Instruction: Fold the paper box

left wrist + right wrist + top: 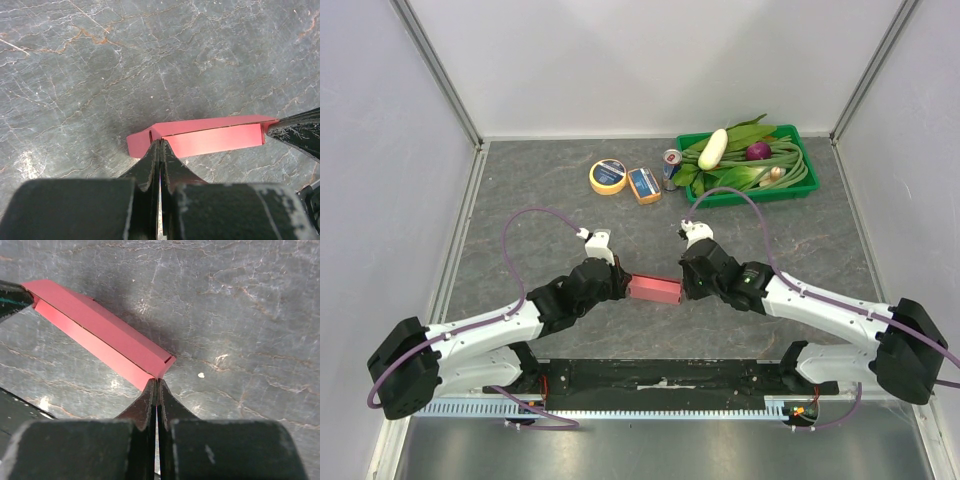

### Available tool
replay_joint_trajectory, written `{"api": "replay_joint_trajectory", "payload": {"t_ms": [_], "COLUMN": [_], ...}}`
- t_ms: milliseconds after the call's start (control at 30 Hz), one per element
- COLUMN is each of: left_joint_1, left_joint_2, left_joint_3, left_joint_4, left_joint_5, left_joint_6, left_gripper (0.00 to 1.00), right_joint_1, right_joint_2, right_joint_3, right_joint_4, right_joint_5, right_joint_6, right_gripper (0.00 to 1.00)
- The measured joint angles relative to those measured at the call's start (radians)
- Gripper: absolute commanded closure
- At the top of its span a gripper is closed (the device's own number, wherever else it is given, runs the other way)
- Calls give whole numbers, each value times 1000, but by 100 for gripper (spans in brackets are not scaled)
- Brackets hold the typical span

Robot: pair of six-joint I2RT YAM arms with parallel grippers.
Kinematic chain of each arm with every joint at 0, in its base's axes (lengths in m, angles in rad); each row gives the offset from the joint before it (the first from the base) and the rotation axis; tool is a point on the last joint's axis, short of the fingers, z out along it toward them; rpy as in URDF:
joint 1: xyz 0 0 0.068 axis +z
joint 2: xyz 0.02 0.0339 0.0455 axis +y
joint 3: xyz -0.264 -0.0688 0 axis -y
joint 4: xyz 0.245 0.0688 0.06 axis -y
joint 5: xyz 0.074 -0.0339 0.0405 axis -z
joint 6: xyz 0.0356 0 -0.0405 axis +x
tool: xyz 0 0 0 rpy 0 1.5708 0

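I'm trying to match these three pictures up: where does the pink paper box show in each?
Top external: paper box, just below the middle.
Left wrist: paper box, centre to right.
Right wrist: paper box, upper left down to centre.
Shared landmark: grey marbled table beneath it.

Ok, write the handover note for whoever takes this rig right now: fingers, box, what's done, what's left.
Left gripper: fingers shut on the left end of the paper box.
Right gripper: fingers shut on its right end.
Box: between the two arms, over the near middle of the table; I cannot tell if it is resting or lifted.
Done: card folded lengthwise into a long, narrow shape.
Left: the ends look unclosed, so probably tucking the end tabs.
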Motion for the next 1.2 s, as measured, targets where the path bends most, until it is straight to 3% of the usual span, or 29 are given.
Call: {"api": "replay_joint_trajectory", "payload": {"t_ms": [733, 1200], "left_joint_1": [-24, -34], "left_joint_2": [10, 10], "left_joint_3": [0, 0], "left_joint_4": [8, 9], "left_joint_5": [-41, -36], "left_joint_6": [0, 0], "left_gripper": [98, 98], "right_joint_1": [-94, -83], "right_joint_2": [-38, -24], "right_joint_3": [-61, -38], "right_joint_4": [66, 28], "right_joint_5": [-101, -75], "right_joint_6": [343, 193], "right_gripper": [100, 100]}}
